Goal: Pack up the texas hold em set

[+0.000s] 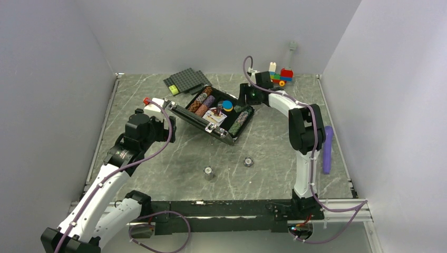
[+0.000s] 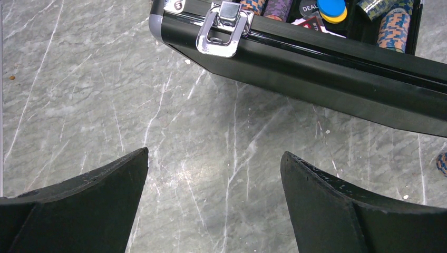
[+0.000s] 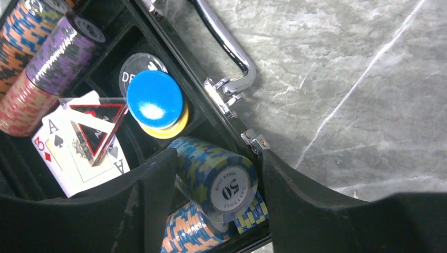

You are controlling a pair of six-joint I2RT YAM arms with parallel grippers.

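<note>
Starting with the overhead view, you have the open black briefcase (image 1: 203, 122) lying askew mid-table, with the left gripper (image 1: 164, 122) just beside its left corner and the right gripper (image 1: 246, 100) over its far right end. Two small grey chip stacks (image 1: 209, 173) stand on the marble well apart from the case. The likely slip is shutting the set with those left out. Moving to the left wrist view, the left fingers (image 2: 100, 205) are spread wide with only bare marble between them, and the case's front wall and silver latch (image 2: 224, 29) are just ahead. If you advance that arm carelessly, it will probably shove the case and jolt the chips while the other arm works inside, or a fingertip could snag the latch. Turning to the right wrist view, the right fingers (image 3: 153, 200) stand apart on either side of a blue-and-yellow chip row (image 3: 216, 179) with its "50" face showing. You cannot tell whether they press it or merely flank it. A loose or off-centre squeeze could buckle the row and scatter chips towards the blue disc (image 3: 154, 98) and the cards (image 3: 63, 158). The outer finger also sits close to the case rim near the silver handle (image 3: 226, 47), so it may catch there and drag the case.
</note>
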